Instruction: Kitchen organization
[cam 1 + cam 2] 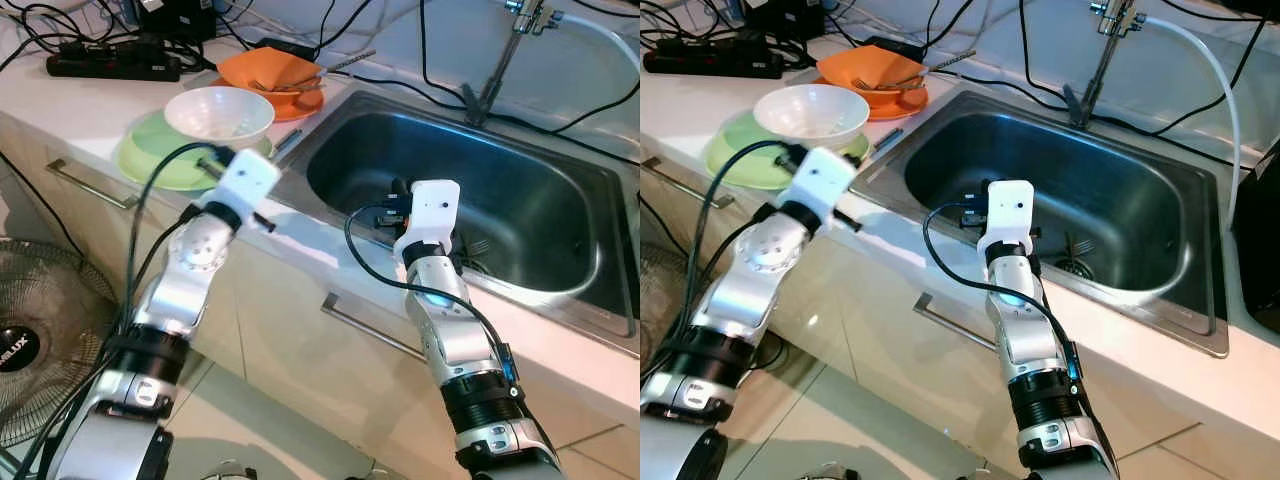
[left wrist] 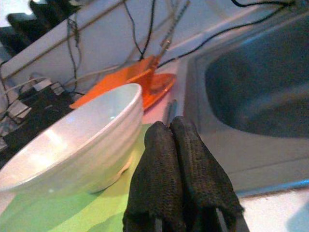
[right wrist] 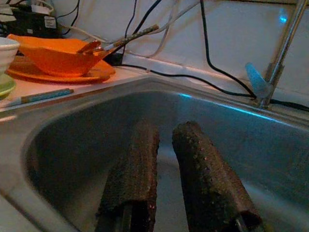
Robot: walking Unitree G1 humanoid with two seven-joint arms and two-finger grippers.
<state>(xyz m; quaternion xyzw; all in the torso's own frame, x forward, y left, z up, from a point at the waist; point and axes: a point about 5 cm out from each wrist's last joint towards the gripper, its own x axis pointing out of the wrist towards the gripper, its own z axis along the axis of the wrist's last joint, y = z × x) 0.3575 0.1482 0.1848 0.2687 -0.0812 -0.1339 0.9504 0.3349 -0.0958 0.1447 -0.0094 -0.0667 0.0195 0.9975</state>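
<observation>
A white bowl (image 1: 220, 112) stands on a light green plate (image 1: 150, 158) on the counter left of the steel sink (image 1: 540, 180). Behind them an orange bowl (image 1: 270, 70) holding utensils rests on an orange plate (image 1: 305, 104). My left gripper (image 2: 176, 145) is shut with nothing in it, its tips over the green plate's near edge, right beside the white bowl (image 2: 72, 145). My right gripper (image 3: 164, 159) reaches into the sink basin (image 3: 96, 130), its fingers (image 3: 140, 164) parted by a narrow gap and holding nothing.
A teal pen-like stick (image 1: 286, 142) lies between the plates and the sink rim. The faucet (image 1: 505, 55) and loose black cables run along the back wall. A power strip (image 1: 110, 66) sits far left. Drawer handles (image 1: 375, 325) line the cabinet front; a fan (image 1: 30, 330) stands on the floor.
</observation>
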